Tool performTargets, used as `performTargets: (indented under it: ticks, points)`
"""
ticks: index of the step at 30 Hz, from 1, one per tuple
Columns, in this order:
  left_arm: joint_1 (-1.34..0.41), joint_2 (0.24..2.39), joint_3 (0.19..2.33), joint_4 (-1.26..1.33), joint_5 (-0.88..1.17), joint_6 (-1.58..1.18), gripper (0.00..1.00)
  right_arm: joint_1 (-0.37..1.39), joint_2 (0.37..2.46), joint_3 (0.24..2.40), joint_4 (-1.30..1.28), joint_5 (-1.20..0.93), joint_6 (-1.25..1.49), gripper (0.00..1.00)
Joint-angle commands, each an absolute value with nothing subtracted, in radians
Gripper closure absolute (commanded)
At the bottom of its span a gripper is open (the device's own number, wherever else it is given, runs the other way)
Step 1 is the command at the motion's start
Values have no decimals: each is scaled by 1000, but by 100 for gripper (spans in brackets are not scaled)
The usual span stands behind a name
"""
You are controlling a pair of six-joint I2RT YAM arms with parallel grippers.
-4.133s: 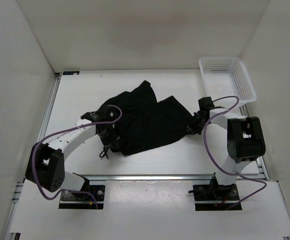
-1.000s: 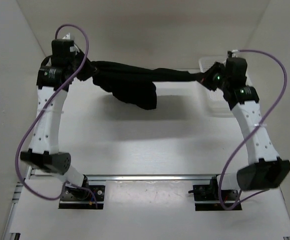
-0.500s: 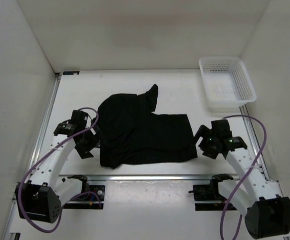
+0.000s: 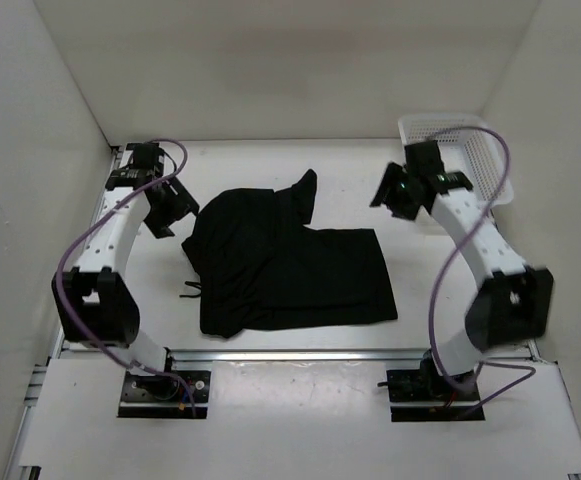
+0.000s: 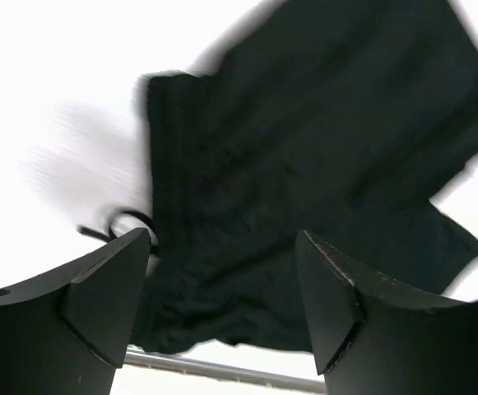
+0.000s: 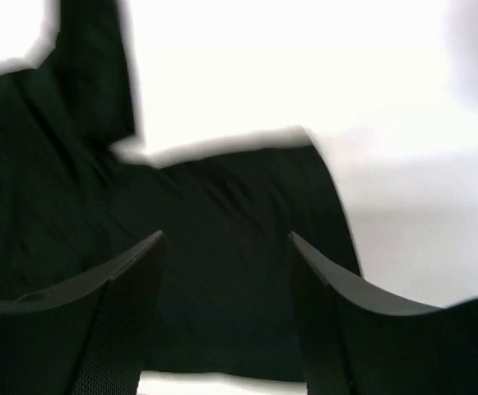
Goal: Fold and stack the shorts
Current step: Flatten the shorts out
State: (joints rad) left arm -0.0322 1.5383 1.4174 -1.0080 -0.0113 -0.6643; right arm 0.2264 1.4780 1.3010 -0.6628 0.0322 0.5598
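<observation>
Shorts (image 4: 285, 265), black and spread flat, lie at the middle of the white table (image 4: 270, 165) in the top view, with the waistband end to the left and one leg end pointing toward the far wall. Their near hem runs just short of the metal rail (image 4: 300, 354) at the table's front edge. Bare table remains on the left, on the right and along the far side. A thin drawstring (image 4: 192, 290) pokes out at the left edge. The left gripper (image 4: 165, 210) hangs above the far-left corner of the cloth, jaws apart and empty. The right gripper (image 4: 395, 192) hangs off the far-right side, just before the white mesh basket (image 4: 490, 150), also spread and holding nothing.

From the left wrist, the left gripper (image 5: 222, 288) shows both fingers (image 5: 107, 288) wide apart. The shorts (image 5: 321, 148) are blurred beneath them, the drawstring (image 5: 127, 222) loops by the left finger, and a strip of the rail (image 5: 222, 370) is visible below.

From the right wrist, the right gripper (image 6: 222, 304) has its fingers (image 6: 115, 321) likewise parted over the shorts (image 6: 222, 214), whose right edge meets bare table.

Half a second earlier both grippers sat low beside the near corners of the cloth; now they are toward the far side. The shorts lie in the same place and shape. A second ago they hung stretched in the air between the two closed claws.
</observation>
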Motion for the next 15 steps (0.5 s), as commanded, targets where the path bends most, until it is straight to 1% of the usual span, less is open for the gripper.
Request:
performTargets:
  ticks: [1,2,3,4,5,6,7,8,10,11,12,15]
  points:
    - [64,1617,1419,-990,-5,-634,19,262,1724,1581,-691,-46,411,36]
    - [80,1635,1419,-974,20,-634,19,277,1780,1648,-707,-58,399,36]
    - [93,1673,1419,-962,55,-624,17,290,1889,1711,-716,-72,399,37]
    - [104,1695,1419,-951,70,-624,10,290,1935,1826,-716,-83,387,37]
    - [113,1719,1442,-942,83,-615,6,299,1980,1883,-716,-92,387,37]
    - [114,1764,1457,-942,104,-604,2,308,2071,1935,-716,-92,387,37]
    - [114,1785,1472,-942,104,-595,0,308,2119,2048,-716,-124,387,37]
    - [114,1807,1500,-942,115,-586,0,317,2210,2106,-716,-135,387,34]
    - [104,1873,1528,-942,126,-574,0,328,2297,2262,-726,-149,387,30]
    - [104,1893,1537,-942,126,-574,1,337,2378,2308,-726,-149,399,29]
    - [104,1928,1552,-942,138,-574,5,350,2419,2389,-726,-158,408,26]
    - [95,1976,1563,-931,149,-565,13,362,2552,2486,-716,-167,419,25]
